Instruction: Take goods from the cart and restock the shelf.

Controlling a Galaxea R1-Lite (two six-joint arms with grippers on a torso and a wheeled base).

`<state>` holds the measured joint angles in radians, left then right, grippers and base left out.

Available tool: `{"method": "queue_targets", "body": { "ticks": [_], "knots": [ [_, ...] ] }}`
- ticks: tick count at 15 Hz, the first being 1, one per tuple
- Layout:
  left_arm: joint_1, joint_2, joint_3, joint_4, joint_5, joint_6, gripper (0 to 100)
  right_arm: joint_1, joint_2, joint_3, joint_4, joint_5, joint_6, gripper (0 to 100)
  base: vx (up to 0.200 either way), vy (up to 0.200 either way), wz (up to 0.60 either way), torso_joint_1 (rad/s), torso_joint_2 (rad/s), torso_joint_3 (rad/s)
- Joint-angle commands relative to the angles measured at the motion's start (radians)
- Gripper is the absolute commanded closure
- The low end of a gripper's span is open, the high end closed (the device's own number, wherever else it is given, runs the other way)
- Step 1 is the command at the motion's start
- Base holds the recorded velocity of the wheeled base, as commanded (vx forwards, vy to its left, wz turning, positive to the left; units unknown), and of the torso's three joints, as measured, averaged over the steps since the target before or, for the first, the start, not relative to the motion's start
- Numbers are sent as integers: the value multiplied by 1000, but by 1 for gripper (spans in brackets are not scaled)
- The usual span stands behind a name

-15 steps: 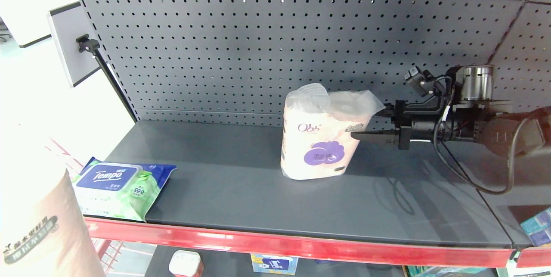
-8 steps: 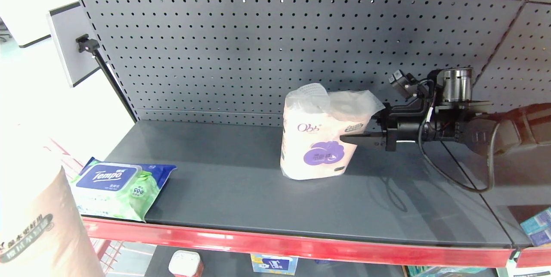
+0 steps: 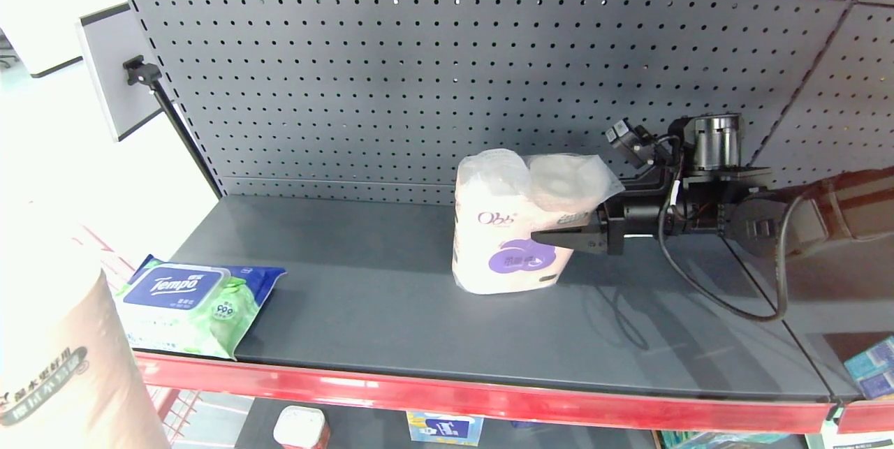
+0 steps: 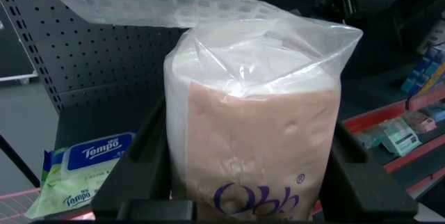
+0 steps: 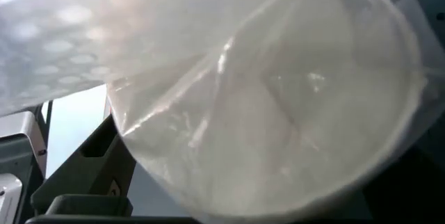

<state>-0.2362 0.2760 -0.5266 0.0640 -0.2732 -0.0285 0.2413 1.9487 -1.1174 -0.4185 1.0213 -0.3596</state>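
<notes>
A paper-roll pack [image 3: 513, 229] in clear wrap with purple print stands mid-shelf on the grey shelf [image 3: 391, 295], leaning slightly. My right gripper [image 3: 541, 227] comes in from the right, open, straddling the pack's right side. One finger [image 3: 559, 237] lies across its front and the other is hidden behind. In the right wrist view the wrapped rolls [image 5: 278, 113] sit close between the jaws. A second pack [image 3: 56, 344] is held low at the left, in front of the shelf. My left gripper [image 4: 243, 206] is shut on that pack [image 4: 257, 126].
A green and blue wet-wipes pack [image 3: 195, 302] lies at the shelf's front left corner. The pegboard back [image 3: 419, 86] rises behind, and a red front lip [image 3: 489, 396] edges the shelf. Small goods [image 3: 302, 428] sit on the shelf below. Blue boxes [image 3: 871, 365] are at lower right.
My right arm has slid left, its fingers reaching farther along the shelf pack. That pack has been nudged slightly left and tipped. The left arm's pack has stayed in place.
</notes>
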Motion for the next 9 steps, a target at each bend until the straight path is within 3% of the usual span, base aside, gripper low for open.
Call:
{"method": "queue_targets", "body": {
  "ticks": [1, 3, 4, 9],
  "knots": [
    [0, 2, 0, 0, 0, -1, 100, 1, -10, 2, 0, -1, -4, 0, 0, 0, 0, 0, 0, 0],
    [0, 0, 4, 0, 0, -1, 100, 1, -10, 10, -16, -4, -16, 0, 0, 0, 0, 0, 0, 0],
    [0, -1, 4, 0, 0, -1, 100, 0, -10, 15, -26, -7, -18, 100, 0, 0, 0, 0, 0, 0],
    [0, -9, 2, 0, 5, -14, 100, 0, -59, 94, -28, 0, -29, 100, 0, 0, 0, 0, 0, 0]
  ]
}}
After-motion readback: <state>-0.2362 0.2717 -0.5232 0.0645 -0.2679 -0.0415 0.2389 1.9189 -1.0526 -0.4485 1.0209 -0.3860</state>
